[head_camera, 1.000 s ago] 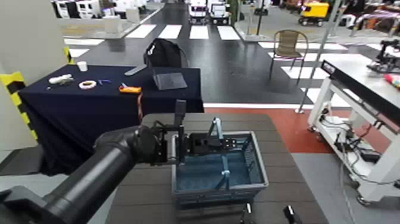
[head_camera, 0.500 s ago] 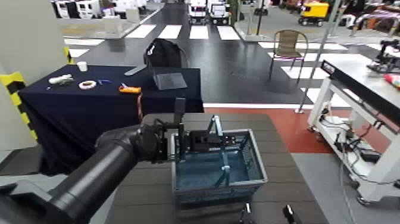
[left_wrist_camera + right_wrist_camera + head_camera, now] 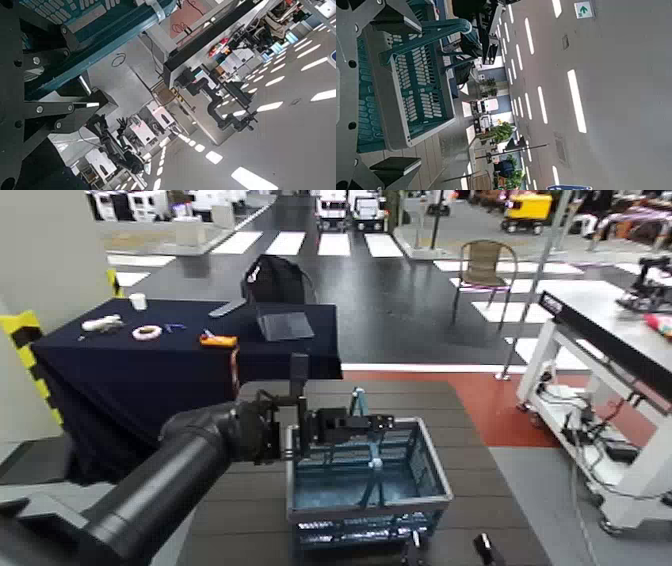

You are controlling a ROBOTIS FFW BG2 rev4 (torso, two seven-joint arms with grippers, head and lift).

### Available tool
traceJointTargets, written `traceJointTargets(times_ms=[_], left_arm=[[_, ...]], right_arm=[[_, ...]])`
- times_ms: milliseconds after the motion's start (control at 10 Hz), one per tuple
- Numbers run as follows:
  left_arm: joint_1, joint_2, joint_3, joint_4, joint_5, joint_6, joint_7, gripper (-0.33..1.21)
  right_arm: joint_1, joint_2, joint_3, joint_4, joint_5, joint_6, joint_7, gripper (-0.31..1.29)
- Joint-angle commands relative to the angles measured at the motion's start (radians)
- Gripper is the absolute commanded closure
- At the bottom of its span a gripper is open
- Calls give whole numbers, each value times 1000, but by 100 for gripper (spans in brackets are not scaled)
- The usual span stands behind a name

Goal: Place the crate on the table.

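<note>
The blue-grey lattice crate [image 3: 365,482] rests on the dark brown slatted table [image 3: 235,500], its teal handle [image 3: 358,402] raised upright. My left gripper [image 3: 345,427] reaches in from the left and is shut on the handle, over the crate's far rim. The left wrist view shows the teal plastic [image 3: 95,36] close against its fingers. My right gripper [image 3: 450,548] is open and empty at the near edge, just in front of the crate. The right wrist view shows the crate [image 3: 411,87] between its spread fingers [image 3: 368,20].
A navy-cloth table [image 3: 150,365] stands behind on the left with a laptop [image 3: 283,325], a backpack [image 3: 275,280] and small items. A white-framed workbench [image 3: 600,330] stands on the right. A chair [image 3: 485,265] is farther back.
The crate has shifted slightly left and toward me with the left gripper on its handle. The right gripper has stayed in place.
</note>
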Motion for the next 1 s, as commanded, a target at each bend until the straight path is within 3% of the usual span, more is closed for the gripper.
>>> traceJointTargets(times_ms=[100, 300, 500, 700, 1000], left_arm=[[0, -2, 5, 11, 0, -11, 6, 93], [0, -2, 8, 12, 0, -19, 8, 76], [0, -2, 11, 14, -2, -22, 8, 46], [-5, -2, 23, 12, -60, -26, 17, 27], [-2, -4, -30, 12, -64, -39, 3, 17]], right_arm=[[0, 0, 2, 2, -1, -1, 0, 14], [0, 0, 2, 2, -1, -1, 0, 14], [0, 0, 2, 2, -3, -1, 2, 14], [0, 0, 3, 2, -3, -1, 2, 14], [0, 2, 2, 3, -4, -5, 2, 14]])
